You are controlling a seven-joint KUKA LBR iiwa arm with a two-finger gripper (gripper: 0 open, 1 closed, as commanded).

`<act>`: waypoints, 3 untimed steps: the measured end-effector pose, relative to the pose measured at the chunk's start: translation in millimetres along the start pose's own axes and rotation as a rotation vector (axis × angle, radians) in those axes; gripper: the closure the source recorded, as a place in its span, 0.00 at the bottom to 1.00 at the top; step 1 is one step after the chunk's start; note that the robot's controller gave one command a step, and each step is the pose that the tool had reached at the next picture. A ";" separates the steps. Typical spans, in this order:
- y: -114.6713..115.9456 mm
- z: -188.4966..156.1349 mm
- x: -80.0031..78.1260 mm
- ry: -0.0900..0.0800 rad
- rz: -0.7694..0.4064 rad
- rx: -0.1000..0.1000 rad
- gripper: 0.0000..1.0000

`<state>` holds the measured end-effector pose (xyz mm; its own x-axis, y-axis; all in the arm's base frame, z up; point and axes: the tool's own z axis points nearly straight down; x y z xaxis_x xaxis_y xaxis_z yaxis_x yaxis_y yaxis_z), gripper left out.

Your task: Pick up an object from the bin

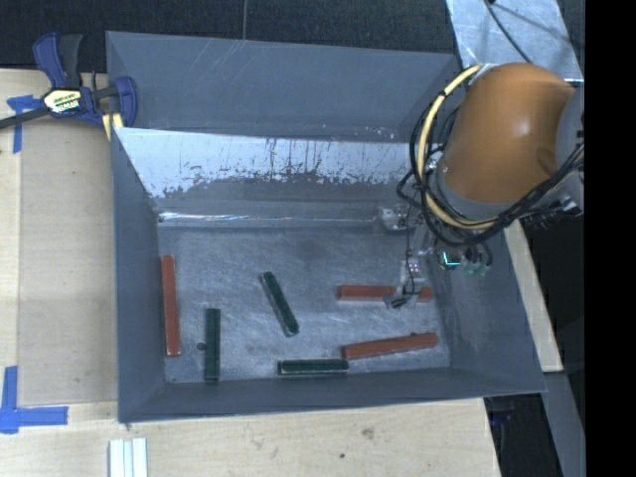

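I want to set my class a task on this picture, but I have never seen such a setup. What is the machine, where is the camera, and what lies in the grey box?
The machine is a robot arm under an orange-brown cover, reaching in from the picture's right. The one camera looks down from above, slightly to one side, on a grey metal bin. Six thin sticks lie on its floor. The left red-brown stick lies by the left wall, with the upright green stick beside it. The tilted green stick is in the middle. The front green stick and the front red-brown stick lie along the near side. The gripper is at the right end of the upper red-brown stick; whether it grips it cannot be told.
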<state>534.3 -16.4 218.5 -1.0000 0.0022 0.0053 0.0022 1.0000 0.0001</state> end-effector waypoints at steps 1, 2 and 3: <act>-6.1 129.8 11.2 0.001 -0.069 0.000 0.00; -6.1 125.5 8.7 -0.008 -0.070 0.001 1.00; -6.0 125.5 8.7 -0.008 -0.070 0.001 0.00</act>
<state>524.9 -22.4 93.1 -0.9977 -0.0676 -0.0026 -0.0676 0.9977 -0.0006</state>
